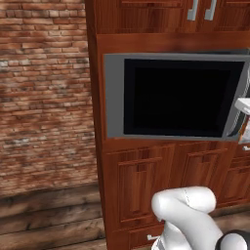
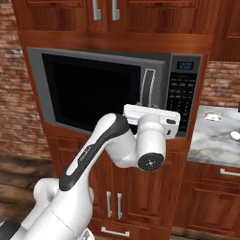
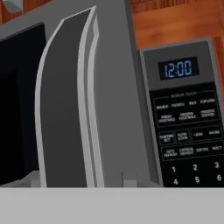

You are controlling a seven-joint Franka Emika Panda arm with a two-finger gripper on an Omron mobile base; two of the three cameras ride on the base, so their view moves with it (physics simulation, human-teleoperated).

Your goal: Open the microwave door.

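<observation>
Hand view is showing my gripper (image 3: 81,183) right at the handle (image 3: 65,105) of the slightly open microwave door (image 2: 93,91), and I am guessing I next need to pull; fingers hidden, so I cannot tell their spread.

Brick wall (image 1: 44,93), wood cabs (image 1: 141,180), marble counter (image 2: 213,133)

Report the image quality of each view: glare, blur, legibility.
Left base view: the microwave door window is flat black, without glare. Right base view: the button panel text is too small to read. Hand view: the handle looms close; the clock reads 12:00, button labels blurred.
</observation>
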